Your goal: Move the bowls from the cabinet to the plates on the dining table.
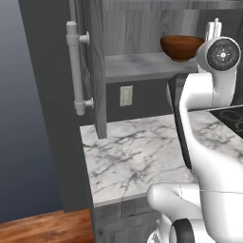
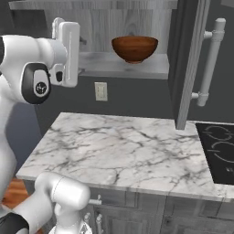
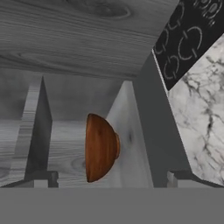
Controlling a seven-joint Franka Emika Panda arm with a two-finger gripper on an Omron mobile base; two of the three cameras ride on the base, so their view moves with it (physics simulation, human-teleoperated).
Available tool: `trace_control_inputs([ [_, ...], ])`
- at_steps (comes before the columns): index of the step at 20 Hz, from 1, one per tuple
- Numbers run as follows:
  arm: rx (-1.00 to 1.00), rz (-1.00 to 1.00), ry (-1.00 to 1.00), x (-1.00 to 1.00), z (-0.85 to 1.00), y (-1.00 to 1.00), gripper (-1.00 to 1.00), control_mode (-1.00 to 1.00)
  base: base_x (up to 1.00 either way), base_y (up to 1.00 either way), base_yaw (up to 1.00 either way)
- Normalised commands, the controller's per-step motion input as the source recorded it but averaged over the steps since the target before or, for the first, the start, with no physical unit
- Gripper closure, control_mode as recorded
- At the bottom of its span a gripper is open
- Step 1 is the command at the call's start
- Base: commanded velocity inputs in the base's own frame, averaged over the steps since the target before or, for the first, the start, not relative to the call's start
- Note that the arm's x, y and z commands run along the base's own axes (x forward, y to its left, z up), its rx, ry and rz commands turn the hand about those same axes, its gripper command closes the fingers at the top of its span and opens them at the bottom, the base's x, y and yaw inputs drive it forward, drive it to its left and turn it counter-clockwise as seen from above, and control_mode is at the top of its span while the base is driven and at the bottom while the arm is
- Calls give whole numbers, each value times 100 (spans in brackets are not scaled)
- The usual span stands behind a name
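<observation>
- Starting nearest the base, a white marble tabletop (image 2: 123, 151) with grey veins is seen, with grey drawer fronts (image 2: 137, 208) below its front edge.
- At the tabletop's right edge a black stove (image 2: 219, 153) is set flush in the marble.
- A wooden floor (image 1: 45, 228) is seen past the tabletop's left edge in the left base view.
- On the dark wall beyond the tabletop's far edge a pale wall socket (image 2: 101, 91) is fixed.
- Above the tabletop's far edge the grey woodgrain cabinet (image 2: 132, 16) is seen open, with both doors swung out, each carrying a long silver bar handle (image 1: 76, 71).
- The reddish-brown wooden bowl (image 2: 135, 48) is seen upright on the cabinet's shelf (image 2: 114, 66), towards the right-hand part of the shelf and about midway between its front and back edges.
- The gripper (image 3: 109, 179) is raised to shelf height in front of the open cabinet; its fingertips (image 3: 43, 178) are held wide apart, with nothing between them.
- In the hand view, which is rolled on its side, the bowl is seen ahead of the gripper, in line with the gap between the fingertips and not touched by them.
- Behind the bowl the cabinet's grey back panel (image 1: 142, 28) is seen.
</observation>
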Motion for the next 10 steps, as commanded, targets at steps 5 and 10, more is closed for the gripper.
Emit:
trace_control_inputs([
  [5,0,-1,0,31,-5,2,-100,-100,0,0,0],
  [10,0,-1,-1,30,-5,0,-100,-100,0,0,0],
])
